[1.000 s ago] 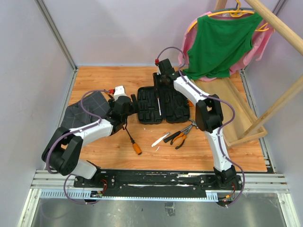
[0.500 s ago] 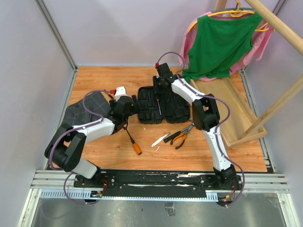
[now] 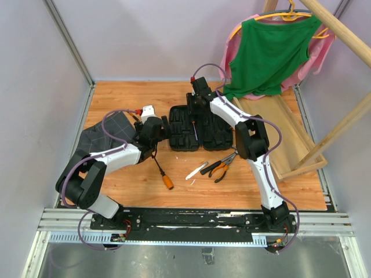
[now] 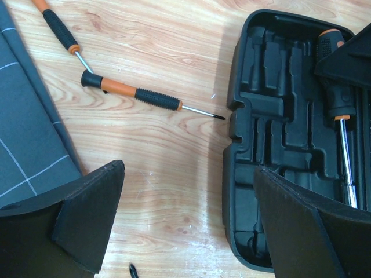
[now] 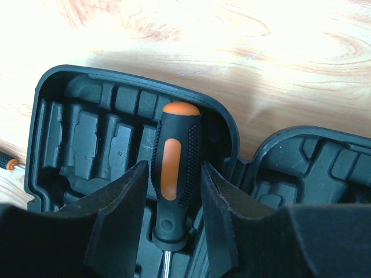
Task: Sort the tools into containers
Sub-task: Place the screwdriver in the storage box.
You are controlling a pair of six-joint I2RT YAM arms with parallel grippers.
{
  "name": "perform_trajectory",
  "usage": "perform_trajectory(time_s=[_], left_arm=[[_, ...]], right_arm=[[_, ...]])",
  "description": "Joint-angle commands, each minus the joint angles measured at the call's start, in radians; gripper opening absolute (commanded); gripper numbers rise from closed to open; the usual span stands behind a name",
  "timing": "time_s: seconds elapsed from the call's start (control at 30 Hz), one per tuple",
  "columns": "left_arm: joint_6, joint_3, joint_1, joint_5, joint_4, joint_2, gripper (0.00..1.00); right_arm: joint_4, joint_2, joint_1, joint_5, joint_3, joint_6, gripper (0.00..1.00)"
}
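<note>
Here the right tool (image 5: 174, 174) straddles the orange-black screwdriver (image 5: 174, 136) lying in the open tool case (image 5: 87, 130) mid-surface; pinching or loose, one cannot tell. The left tool (image 4: 188, 174) hovers spread wide, empty, beside it.

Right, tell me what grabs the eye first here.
The open black tool case sits mid-table, the right gripper straddling an orange-black screwdriver lying in it. Behind on the right hangs a bright green shirt; pliers lie loose on the near side of the case.
</note>
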Motion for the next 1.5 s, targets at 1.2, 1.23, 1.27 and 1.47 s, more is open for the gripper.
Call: perform_trajectory(time_s=[1.2, 1.23, 1.27, 1.47], left_arm=[[-0.036, 0.123, 0.116, 0.406, 0.009, 0.192, 0.59], [-0.036, 0.123, 0.118, 0.425, 0.015, 0.197, 0.57], [-0.037, 0.126, 0.12, 0.441, 0.018, 0.203, 0.54], [-0.037, 0.149, 0.126, 0.503, 0.015, 0.243, 0.38]], right_arm=[[-0.014, -0.138, 0.05, 0.174, -0.114, -0.092, 0.41], [-0.014, -0.139, 0.049, 0.174, -0.115, -0.09, 0.41], [-0.014, -0.139, 0.05, 0.174, -0.117, -0.089, 0.4], [-0.014, -0.131, 0.05, 0.174, -0.118, -0.088, 0.37]])
